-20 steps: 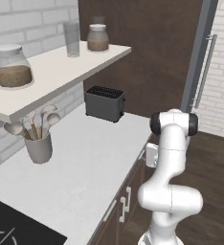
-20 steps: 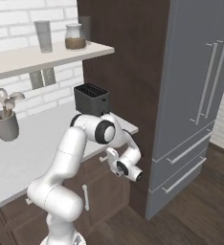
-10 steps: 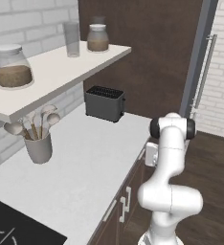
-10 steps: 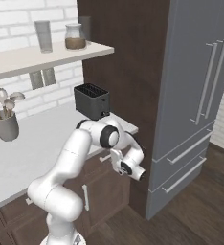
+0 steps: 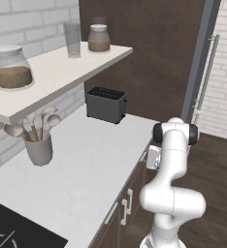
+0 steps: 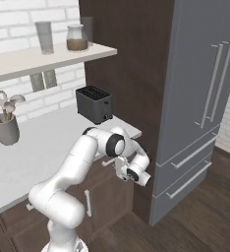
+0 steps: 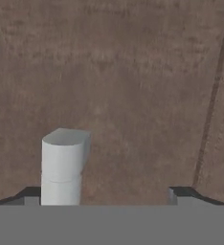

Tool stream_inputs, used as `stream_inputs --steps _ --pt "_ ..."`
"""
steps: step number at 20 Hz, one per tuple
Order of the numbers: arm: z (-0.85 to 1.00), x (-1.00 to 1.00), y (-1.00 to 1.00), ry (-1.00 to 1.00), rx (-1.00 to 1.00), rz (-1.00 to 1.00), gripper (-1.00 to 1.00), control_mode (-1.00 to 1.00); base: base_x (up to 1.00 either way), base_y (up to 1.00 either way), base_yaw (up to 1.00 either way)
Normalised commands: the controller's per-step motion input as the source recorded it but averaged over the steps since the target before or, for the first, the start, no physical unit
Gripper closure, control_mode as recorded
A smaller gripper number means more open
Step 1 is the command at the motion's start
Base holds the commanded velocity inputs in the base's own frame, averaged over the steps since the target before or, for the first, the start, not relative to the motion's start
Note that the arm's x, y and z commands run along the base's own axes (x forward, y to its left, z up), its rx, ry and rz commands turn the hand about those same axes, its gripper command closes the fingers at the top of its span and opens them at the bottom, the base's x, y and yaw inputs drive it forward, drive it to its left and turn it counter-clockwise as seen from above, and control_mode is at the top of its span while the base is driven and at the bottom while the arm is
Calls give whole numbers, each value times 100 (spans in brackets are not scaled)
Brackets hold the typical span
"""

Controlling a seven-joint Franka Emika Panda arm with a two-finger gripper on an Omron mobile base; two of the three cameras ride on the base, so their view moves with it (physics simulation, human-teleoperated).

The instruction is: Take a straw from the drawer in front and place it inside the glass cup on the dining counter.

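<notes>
Reaching step, at the very start: gripper [image 6: 121, 170] low at the front edge of the worktop [image 5: 91, 164], near its right corner, close against the dark brown drawer [image 7: 123, 91] front. Jaws apart, holding nothing, with the silver handle [image 7: 63, 165] between the fingertips [image 7: 181, 194], nearer one side. Straw presumably inside the closed drawer. Next move probably: close on the handle, then pull straight out.

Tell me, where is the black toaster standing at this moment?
The toaster stands at the far end of the white worktop, under the shelf and beside the tall dark brown cabinet; the right base view shows it just behind the arm.
</notes>
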Motion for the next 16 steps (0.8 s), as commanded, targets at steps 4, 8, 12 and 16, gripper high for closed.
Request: stream_inputs --steps 4,8,12,16 --pt "0 0 26 3 0 0 100 -100 0 0 0" --pt "-4 0 0 0 0 0 100 -100 0 0 0" --pt "0 -13 -12 0 0 0 100 -100 0 0 0" --pt "3 -41 -46 -1 2 0 100 -100 0 0 0"
